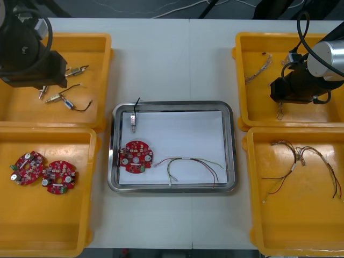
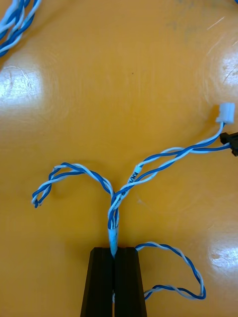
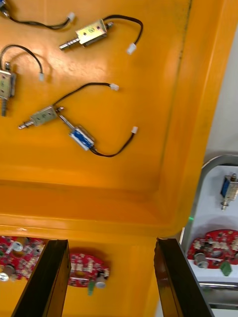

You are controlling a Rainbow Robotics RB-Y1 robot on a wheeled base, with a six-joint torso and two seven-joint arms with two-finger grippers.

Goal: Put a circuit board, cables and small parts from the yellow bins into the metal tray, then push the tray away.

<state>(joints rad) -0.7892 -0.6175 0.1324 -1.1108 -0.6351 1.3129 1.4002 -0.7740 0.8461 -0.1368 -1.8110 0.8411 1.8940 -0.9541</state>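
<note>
The right gripper [image 2: 114, 250] clamps a blue and white cable [image 2: 115, 198] in the far bin [image 1: 258, 102] right of the tray [image 1: 173, 104]. The left gripper [image 3: 111, 242] hangs with fingers spread over the bins [image 3: 148, 99] left of it.

Blue/wht twisted cable [image 2: 158, 161]; red boards [image 1: 136, 157]; yel bins [image 1: 48, 226].

My right arm [image 1: 327, 58] reaches down at the far right, and the right gripper [image 2: 114, 250] has its two black fingers pressed together, pinching a thin cable [image 2: 115, 218] at the tips. My left arm [image 1: 24, 54] hangs at the far left, the left gripper [image 3: 111, 242] pointing down, fingers wide apart, holding nothing.
</note>
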